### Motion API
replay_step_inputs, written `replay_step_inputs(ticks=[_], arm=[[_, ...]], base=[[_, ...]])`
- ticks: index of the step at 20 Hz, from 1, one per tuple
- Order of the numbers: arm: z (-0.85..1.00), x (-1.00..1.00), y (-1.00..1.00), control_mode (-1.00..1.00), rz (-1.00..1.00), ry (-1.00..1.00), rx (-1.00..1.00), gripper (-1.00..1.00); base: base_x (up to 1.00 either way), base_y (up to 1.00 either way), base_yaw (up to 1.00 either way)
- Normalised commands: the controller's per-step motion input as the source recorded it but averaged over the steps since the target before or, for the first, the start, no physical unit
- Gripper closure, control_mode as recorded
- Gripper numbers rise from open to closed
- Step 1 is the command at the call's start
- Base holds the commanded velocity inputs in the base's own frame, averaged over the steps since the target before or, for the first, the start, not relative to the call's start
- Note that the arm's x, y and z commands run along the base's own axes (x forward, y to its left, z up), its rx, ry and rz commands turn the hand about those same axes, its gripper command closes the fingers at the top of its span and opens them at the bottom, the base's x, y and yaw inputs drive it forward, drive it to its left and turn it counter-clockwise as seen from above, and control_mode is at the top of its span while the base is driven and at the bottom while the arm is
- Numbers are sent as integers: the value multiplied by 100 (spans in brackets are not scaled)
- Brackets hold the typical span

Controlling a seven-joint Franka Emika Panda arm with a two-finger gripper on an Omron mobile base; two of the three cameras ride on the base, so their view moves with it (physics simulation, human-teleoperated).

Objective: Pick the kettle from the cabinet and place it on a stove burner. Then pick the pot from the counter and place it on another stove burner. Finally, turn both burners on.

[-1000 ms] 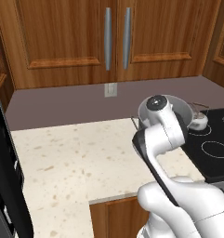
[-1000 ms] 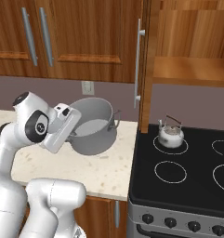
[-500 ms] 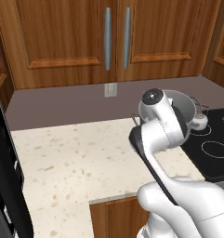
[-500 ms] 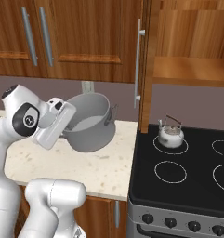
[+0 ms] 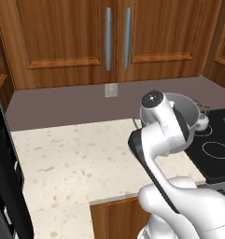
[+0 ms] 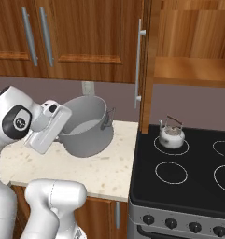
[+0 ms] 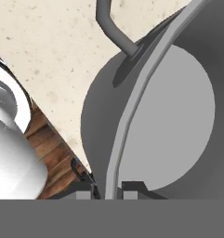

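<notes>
Gripper is clamped on the rim of the pot, one finger on each side of the wall; pot hangs tilted above the counter. Kettle already sits on the back-left burner. Free burner lies at 4 o'clock from the pot: level it, carry low, clear the open cabinet door, centre on the ring before release.

- The pot, clamped at its rim by the gripper, has been shifted slightly to the left in the right base view.
- The arm has been swung toward 9 o'clock in the right base view.
</notes>
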Motion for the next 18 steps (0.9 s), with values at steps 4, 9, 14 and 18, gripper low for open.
replay_step_inputs(ticks=[4, 9, 14, 18], arm=[[0, -43, 2, -100, 0, -3, 0, 100], [0, -50, 0, -100, 0, -1, 0, 100], [0, -19, 5, -100, 0, -1, 0, 100], [0, -1, 0, -100, 0, -1, 0, 100]], base=[[0, 0, 0], [0, 0, 0], [0, 0, 0], [0, 0, 0]])
